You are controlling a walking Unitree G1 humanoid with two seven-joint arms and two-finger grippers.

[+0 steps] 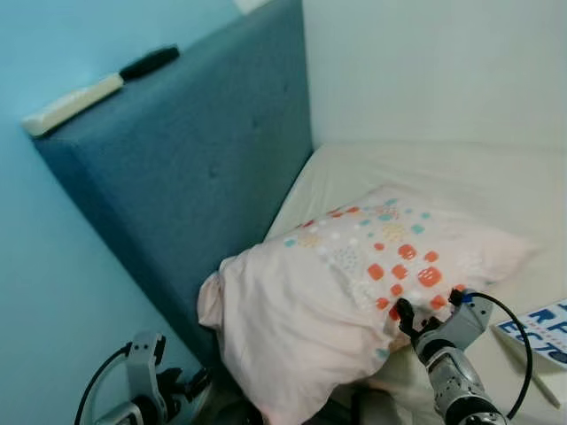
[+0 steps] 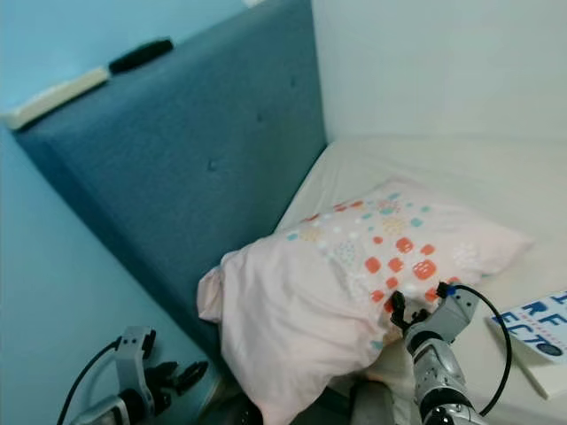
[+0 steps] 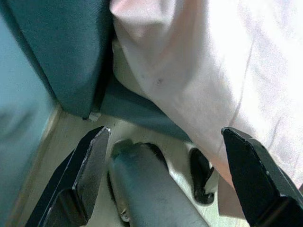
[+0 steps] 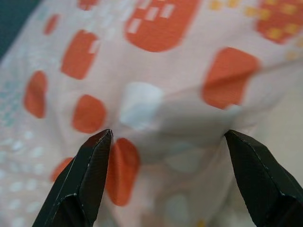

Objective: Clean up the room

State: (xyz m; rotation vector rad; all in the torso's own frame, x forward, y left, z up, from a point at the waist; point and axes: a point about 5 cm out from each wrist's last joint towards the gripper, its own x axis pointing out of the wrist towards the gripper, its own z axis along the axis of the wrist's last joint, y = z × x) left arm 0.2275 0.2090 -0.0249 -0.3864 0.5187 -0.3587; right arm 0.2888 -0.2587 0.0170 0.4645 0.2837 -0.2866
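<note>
Both fingers of the right gripper (image 4: 168,177) are spread against the pillow (image 1: 354,292); a thick fold should be pinched.

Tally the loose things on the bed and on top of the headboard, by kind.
Pillow: 1
Book or leaflet with blue print: 1
Black and white bar-shaped item on the headboard: 1
Total: 3

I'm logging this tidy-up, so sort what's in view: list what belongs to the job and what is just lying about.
Part of the job:
- pillow, hanging off the bed corner
- right tool, open, at the pillow's near edge
- left tool, open, low beside the bed

Just lying about:
- black and white item on the headboard
- blue-lettered box on the mattress
</note>
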